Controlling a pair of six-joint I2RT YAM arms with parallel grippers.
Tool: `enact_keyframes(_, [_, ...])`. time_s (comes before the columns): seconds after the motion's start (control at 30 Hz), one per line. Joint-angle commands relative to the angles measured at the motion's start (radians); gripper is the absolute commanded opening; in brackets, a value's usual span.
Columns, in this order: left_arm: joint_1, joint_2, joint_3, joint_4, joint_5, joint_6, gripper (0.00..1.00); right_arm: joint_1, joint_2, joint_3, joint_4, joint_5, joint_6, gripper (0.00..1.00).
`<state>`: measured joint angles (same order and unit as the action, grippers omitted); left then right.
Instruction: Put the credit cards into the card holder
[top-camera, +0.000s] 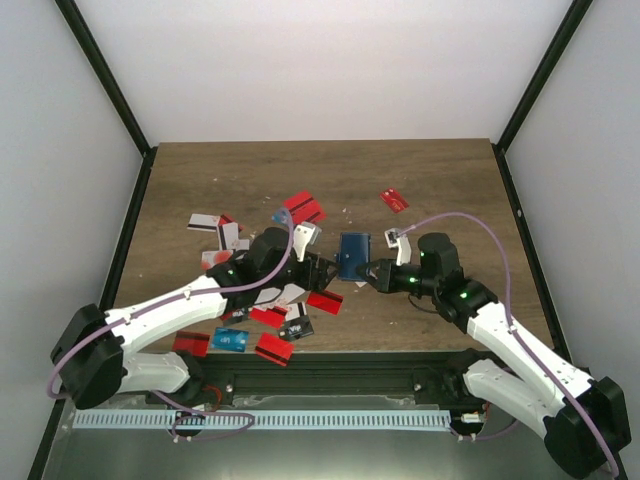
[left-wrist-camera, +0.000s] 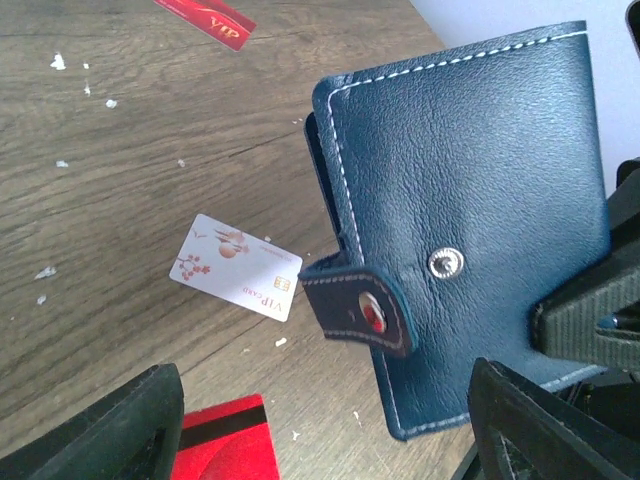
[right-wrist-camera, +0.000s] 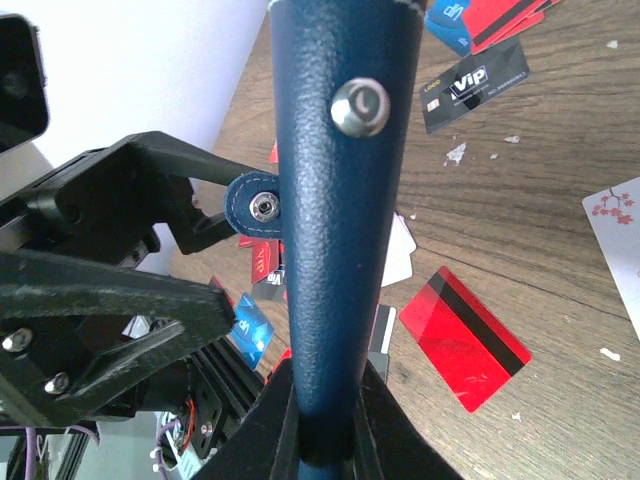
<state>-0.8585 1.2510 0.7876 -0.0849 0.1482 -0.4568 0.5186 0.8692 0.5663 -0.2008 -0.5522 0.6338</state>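
Right gripper pinches grained, stitched navy card holder; left gripper spread.

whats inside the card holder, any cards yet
Only the card holder's navy outside shows: it is folded closed, its tab unsnapped. The inside is covered, so its contents cannot be seen.

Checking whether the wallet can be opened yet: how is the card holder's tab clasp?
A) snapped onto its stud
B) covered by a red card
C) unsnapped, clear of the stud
C: the tab of the card holder sticks out past the cover's edge, its snap apart from the bare stud on the cover.
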Motion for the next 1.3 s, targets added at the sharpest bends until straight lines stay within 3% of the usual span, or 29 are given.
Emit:
enact_keyframes(0.0, [-0.006,0.043,0.038,0.061,0.020,0.011,0.78,0.005,-0.022,-0.006,0.038,-0.038,-0.038,0.01])
enact_keyframes(0.1, [-0.007,0.058,0.038,0.082,0.006,0.004,0.72,0.005,-0.025,-0.006,0.027,-0.044,-0.051,0.01])
enact_keyframes(0.17, [-0.007,0.061,0.038,0.086,-0.020,-0.001,0.61,0.005,-0.029,-0.005,0.021,-0.046,-0.056,0.01])
enact_keyframes(0.33, [-0.007,0.068,0.045,0.079,-0.084,-0.014,0.18,0.005,-0.035,-0.013,0.015,-0.050,-0.064,0.01])
enact_keyframes(0.43, [-0.008,0.064,0.035,0.076,-0.086,-0.022,0.05,0.005,-0.033,-0.038,0.034,-0.053,-0.043,0.01])
enact_keyframes(0.87, [-0.044,0.115,-0.149,0.244,0.035,-0.148,0.04,0.005,0.083,-0.261,0.066,0.004,0.132,0.15])
enact_keyframes(1.0, [-0.087,0.177,-0.168,0.290,0.030,-0.185,0.04,0.004,0.139,-0.272,-0.011,0.074,0.131,0.44])
enact_keyframes(1.17, [-0.126,0.202,-0.157,0.298,0.000,-0.212,0.04,0.004,0.148,-0.204,-0.141,0.193,0.091,0.71])
enact_keyframes(1.27, [-0.141,0.200,-0.148,0.294,-0.004,-0.219,0.04,0.004,0.133,-0.175,-0.177,0.198,0.069,0.82])
